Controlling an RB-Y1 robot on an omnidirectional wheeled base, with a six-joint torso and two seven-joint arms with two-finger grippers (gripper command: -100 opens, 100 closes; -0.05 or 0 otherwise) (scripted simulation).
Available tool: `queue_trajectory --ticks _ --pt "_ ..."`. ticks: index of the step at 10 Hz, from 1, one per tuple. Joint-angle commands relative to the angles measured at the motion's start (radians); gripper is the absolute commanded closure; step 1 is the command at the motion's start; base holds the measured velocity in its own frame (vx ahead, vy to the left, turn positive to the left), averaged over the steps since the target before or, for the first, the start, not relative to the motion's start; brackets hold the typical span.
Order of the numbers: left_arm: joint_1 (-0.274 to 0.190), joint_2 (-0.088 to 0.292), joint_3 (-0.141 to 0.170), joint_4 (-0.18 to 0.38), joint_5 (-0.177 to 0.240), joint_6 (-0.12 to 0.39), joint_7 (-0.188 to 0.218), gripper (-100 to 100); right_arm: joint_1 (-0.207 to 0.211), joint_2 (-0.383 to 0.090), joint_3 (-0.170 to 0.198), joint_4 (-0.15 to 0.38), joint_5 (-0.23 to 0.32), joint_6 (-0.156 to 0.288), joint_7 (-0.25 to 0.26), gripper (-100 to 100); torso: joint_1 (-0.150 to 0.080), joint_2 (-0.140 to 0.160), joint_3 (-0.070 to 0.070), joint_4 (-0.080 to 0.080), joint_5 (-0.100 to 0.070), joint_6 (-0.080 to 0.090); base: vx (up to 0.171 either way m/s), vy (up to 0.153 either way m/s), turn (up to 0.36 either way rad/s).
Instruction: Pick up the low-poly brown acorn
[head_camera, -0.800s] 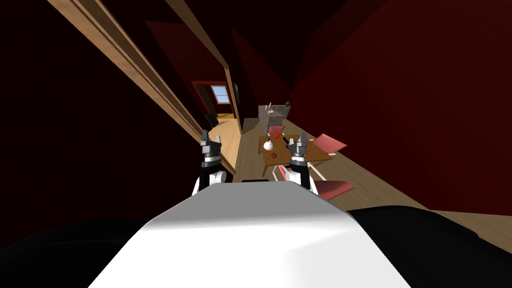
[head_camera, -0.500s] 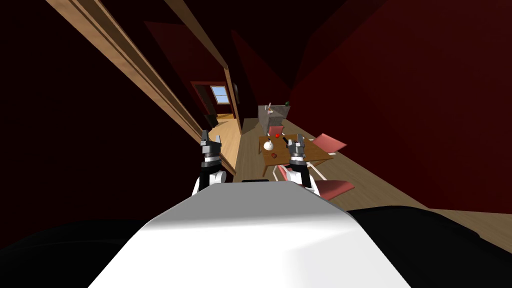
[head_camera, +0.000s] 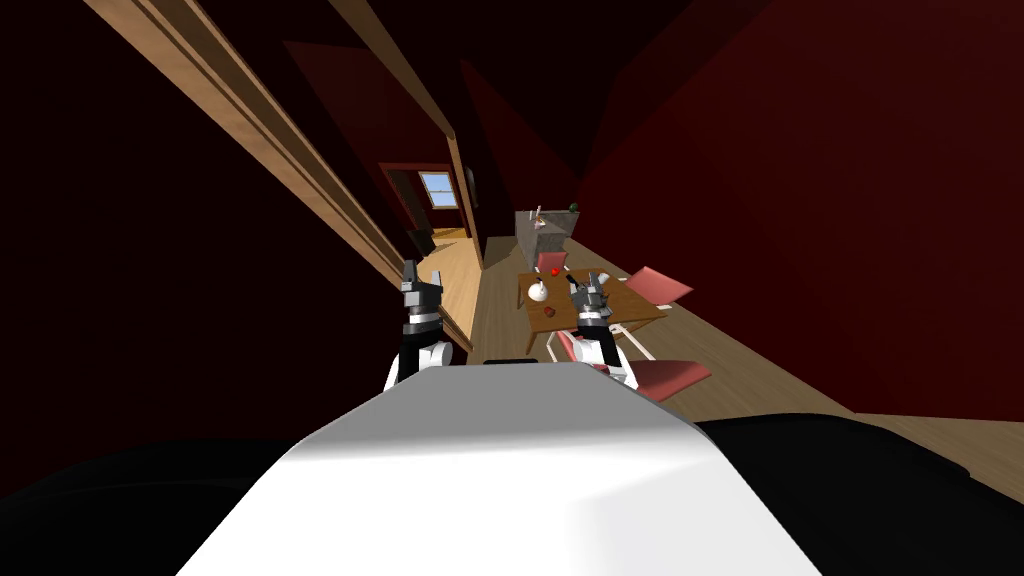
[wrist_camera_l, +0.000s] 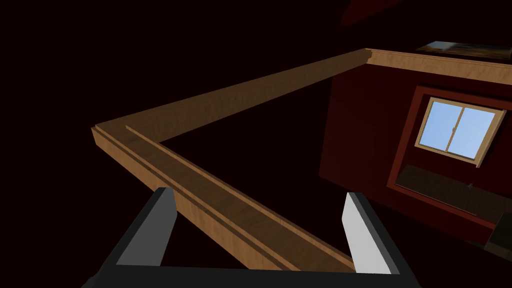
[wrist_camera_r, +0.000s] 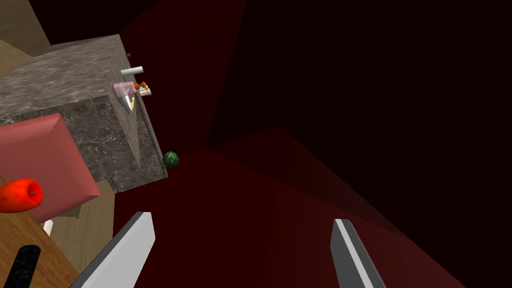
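The acorn (head_camera: 548, 311) lies on the table (head_camera: 638, 306), at 8 o'clock from the right gripper (head_camera: 588, 288), whose fingers are spread with nothing between them. An apple (head_camera: 555, 271) sits at 12 o'clock from the acorn, a white pot (head_camera: 538, 291) at 11. The left gripper (head_camera: 422, 275), at 9 o'clock from the right, is spread too

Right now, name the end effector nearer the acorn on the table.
Right. The right end effector is still some way off from the acorn; the left end effector is well off the table.
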Motion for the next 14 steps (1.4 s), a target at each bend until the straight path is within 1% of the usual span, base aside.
queue_trajectory --ticks 1,2,3,4,5,6,7,8,9,10,11,12,13,14 --pt "0.0 0.0 0.0 0.0 0.0 0.0 0.0 0 -0.004 -0.003 0.006 0.015 -0.013 0.015 -0.037 -100 0.0 0.0 0.0 0.0 0.0 0.0 0.017 0.032 -0.011" --pt "0.0 0.0 0.0 0.0 0.0 0.0 0.0 0 -0.017 -0.016 0.007 0.043 -0.042 0.043 -0.074 -100 0.0 0.0 0.0 0.0 0.0 0.0 0.02 0.026 -0.023" --pt "0.0 0.0 0.0 0.0 0.0 0.0 0.0 0 -0.017 -0.016 0.007 0.043 -0.042 0.043 -0.085 -100 -0.001 0.0 0.0 0.0 0.0 0.0 0.017 0.021 -0.012" --pt "0.0 0.0 0.0 0.0 0.0 0.0 0.0 0 -0.031 -0.028 0.008 0.074 -0.073 0.072 -0.125 -100 -0.001 0.0 0.0 0.0 0.0 0.0 0.017 0.027 -0.022" --pt "0.0 0.0 0.0 0.0 0.0 0.0 0.0 0 -0.031 -0.028 0.008 0.074 -0.073 0.072 -0.136 -100 -0.001 0.0 0.0 0.0 0.0 0.0 0.014 0.022 -0.015" --pt "0.0 0.0 0.0 0.0 0.0 0.0 0.0 0 -0.046 -0.039 0.008 0.106 -0.106 0.104 -0.174 -100 -0.001 0.0 0.0 0.0 0.0 0.0 0.017 0.027 -0.033" --pt "0.0 0.0 0.0 0.0 0.0 0.0 0.0 0 -0.046 -0.039 0.008 0.106 -0.106 0.104 -0.189 -100 -0.001 0.0 0.0 0.0 0.0 0.0 0.013 0.026 -0.013" --pt "0.0 0.0 0.0 0.0 0.0 0.0 0.0 0 -0.062 -0.049 0.009 0.141 -0.14 0.136 -0.226 -100 -0.001 0.001 0.0 0.0 0.0 0.0 0.016 0.027 -0.025" --pt "0.0 0.0 0.0 0.0 0.0 0.0 0.0 0 -0.062 -0.049 0.009 0.141 -0.14 0.136 -0.244 -100 -0.001 0.0 0.0 0.0 0.0 0.0 0.014 0.022 -0.015" --pt "0.0 0.0 0.0 0.0 0.0 0.0 0.0 0 -0.079 -0.059 0.01 0.177 -0.175 0.17 -0.276 -100 -0.001 0.0 0.0 0.0 0.0 0.0 0.016 0.028 -0.032" --pt "0.0 0.0 0.0 0.0 0.0 0.0 0.0 0 -0.079 -0.059 0.01 0.177 -0.175 0.17 -0.301 -100 -0.001 0.0 0.0 0.0 0.0 0.0 0.013 0.022 -0.021" --pt "0.0 0.0 0.0 0.0 0.0 0.0 0.0 0 -0.098 -0.068 0.011 0.216 -0.211 0.204 -0.333 -100 -0.001 0.001 0.0 0.0 0.0 0.0 0.015 0.023 -0.033" --pt "0.0 0.0 0.0 0.0 0.0 0.0 0.0 0 -0.098 -0.068 0.011 0.216 -0.211 0.204 -0.359 -100 -0.001 0.0 0.0 0.0 0.0 0.0 0.012 0.023 -0.016" --pt "0.0 0.0 0.0 0.0 0.0 0.0 0.0 0 -0.117 -0.077 0.012 0.256 -0.247 0.239 -0.388 -100 -0.001 0.001 0.0 0.0 0.0 0.0 0.013 0.023 -0.042"
